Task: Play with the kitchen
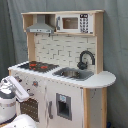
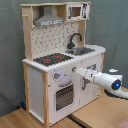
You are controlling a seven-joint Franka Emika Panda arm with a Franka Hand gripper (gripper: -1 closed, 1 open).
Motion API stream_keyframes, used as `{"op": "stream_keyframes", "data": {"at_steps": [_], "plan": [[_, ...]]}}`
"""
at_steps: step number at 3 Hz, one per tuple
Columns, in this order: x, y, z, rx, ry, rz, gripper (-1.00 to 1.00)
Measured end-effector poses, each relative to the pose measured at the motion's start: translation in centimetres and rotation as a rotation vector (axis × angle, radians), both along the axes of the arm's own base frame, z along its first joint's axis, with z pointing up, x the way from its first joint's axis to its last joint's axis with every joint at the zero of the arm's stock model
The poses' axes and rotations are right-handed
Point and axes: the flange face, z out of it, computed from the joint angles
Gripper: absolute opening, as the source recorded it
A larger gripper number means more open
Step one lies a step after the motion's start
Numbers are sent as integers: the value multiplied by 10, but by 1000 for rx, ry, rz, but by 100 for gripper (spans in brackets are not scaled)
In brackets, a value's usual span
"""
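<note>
The kitchen [image 1: 95,102] is a white and light-wood toy unit, seen in both exterior views. On top it has a black-red hob [image 1: 37,65], a sink [image 1: 74,73] and a black faucet [image 1: 86,58]. A grey hood [image 1: 41,26] and a small microwave [image 1: 72,23] sit above. In the second exterior view my gripper [image 2: 75,70] reaches in from the right, its tip at the kitchen [image 2: 35,85] front panel, just above the windowed oven door [image 2: 64,96] and beside the knobs [image 2: 57,76]. In the first exterior view the gripper [image 1: 23,94] sits low left.
A grey curtain [image 1: 115,45] hangs behind the kitchen. The unit stands on a light wooden surface [image 2: 95,114]. A cupboard door [image 1: 63,106] with a small window is next to the oven. My white arm [image 2: 107,81] spans the second exterior view's right side.
</note>
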Motion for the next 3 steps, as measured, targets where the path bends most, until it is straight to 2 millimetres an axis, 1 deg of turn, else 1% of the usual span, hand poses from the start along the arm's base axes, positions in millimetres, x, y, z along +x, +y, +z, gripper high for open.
{"op": "stream_keyframes", "data": {"at_steps": [2,3], "plan": [[24,-19,1,136,-11,24,100],[26,-33,1,205,-14,43,100]]}}
